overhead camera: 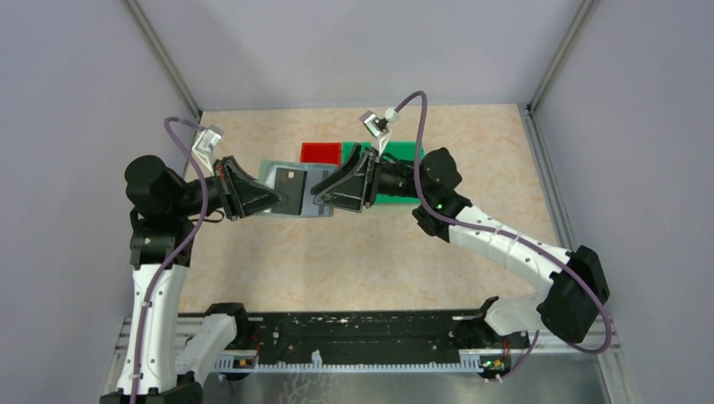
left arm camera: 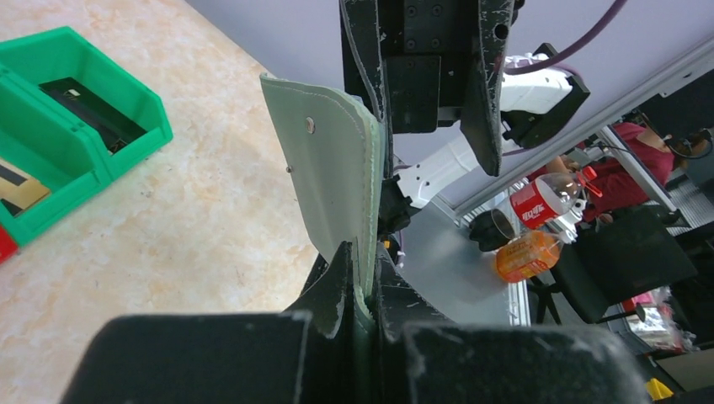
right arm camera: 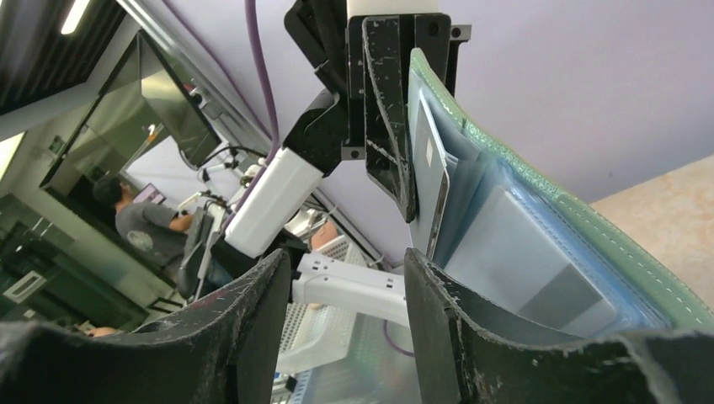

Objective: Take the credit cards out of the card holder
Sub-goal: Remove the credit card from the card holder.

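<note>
The card holder [overhead camera: 316, 181] hangs open above the table between the two arms, its pale blue pocketed inside facing up in the top view. A dark credit card [overhead camera: 290, 189] lies against that inside. My left gripper [overhead camera: 276, 199] is shut on the holder's left end. In the left wrist view the grey-green cover [left arm camera: 337, 177] stands clamped edge-on in that gripper [left arm camera: 364, 261]. My right gripper [overhead camera: 324, 192] is open at the holder's right part. In the right wrist view its gap [right arm camera: 345, 252] holds nothing, and one finger [right arm camera: 438, 320] lies along the pockets [right arm camera: 514, 244], where a card [right arm camera: 427, 164] shows.
A red bin [overhead camera: 321, 152] and a green bin [overhead camera: 400, 151] stand on the table just behind the holder. In the left wrist view the green bin [left arm camera: 126, 143] holds a dark flat thing [left arm camera: 93, 114]. Purple walls close the table on three sides.
</note>
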You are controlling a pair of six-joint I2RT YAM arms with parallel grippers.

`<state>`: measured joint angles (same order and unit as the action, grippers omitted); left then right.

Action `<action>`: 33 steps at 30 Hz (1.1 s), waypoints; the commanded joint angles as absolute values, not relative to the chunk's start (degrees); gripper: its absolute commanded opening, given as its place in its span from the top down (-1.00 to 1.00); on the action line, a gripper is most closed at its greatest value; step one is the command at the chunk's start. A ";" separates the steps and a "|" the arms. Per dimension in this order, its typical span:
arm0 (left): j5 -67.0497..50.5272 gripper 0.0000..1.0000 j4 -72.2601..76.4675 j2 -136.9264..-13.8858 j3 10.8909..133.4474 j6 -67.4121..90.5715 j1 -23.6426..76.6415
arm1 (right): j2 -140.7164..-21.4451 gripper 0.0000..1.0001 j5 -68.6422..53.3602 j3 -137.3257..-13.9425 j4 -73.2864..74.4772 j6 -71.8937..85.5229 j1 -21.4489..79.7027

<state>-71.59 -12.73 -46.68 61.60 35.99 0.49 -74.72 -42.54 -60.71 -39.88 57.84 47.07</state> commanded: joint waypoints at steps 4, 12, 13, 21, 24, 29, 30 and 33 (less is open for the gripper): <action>-74.91 1.00 -8.64 -46.39 61.34 39.90 0.38 | -75.53 0.07 -46.46 -62.26 -43.54 60.02 47.78; -75.59 1.00 -6.64 -45.36 61.96 41.66 0.35 | -77.59 0.12 -46.21 -62.94 -44.38 59.95 49.40; -75.66 1.00 -6.61 -45.35 61.92 41.65 0.40 | -77.79 0.14 -46.25 -63.36 -44.31 59.94 49.66; -75.85 1.00 -5.60 -45.09 61.72 42.55 0.40 | -79.23 0.25 -46.50 -64.80 -44.15 59.10 50.93; -75.85 1.00 -5.83 -45.09 61.38 42.43 0.40 | -79.49 0.32 -46.49 -64.93 -45.38 59.55 51.16; -75.86 1.00 -6.68 -44.96 61.17 41.60 0.37 | -80.55 0.44 -46.66 -66.18 -46.85 60.34 51.16; -75.87 1.00 -6.81 -44.87 61.17 41.39 0.42 | -80.77 0.46 -46.75 -66.52 -47.13 60.54 51.18; -75.77 1.00 -7.65 -44.71 61.17 40.36 0.37 | -81.29 0.53 -46.82 -67.65 -47.30 60.54 51.16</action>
<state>-75.13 -7.90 -45.50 61.45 41.71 0.49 -80.88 -46.59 -63.02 -42.41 60.14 50.52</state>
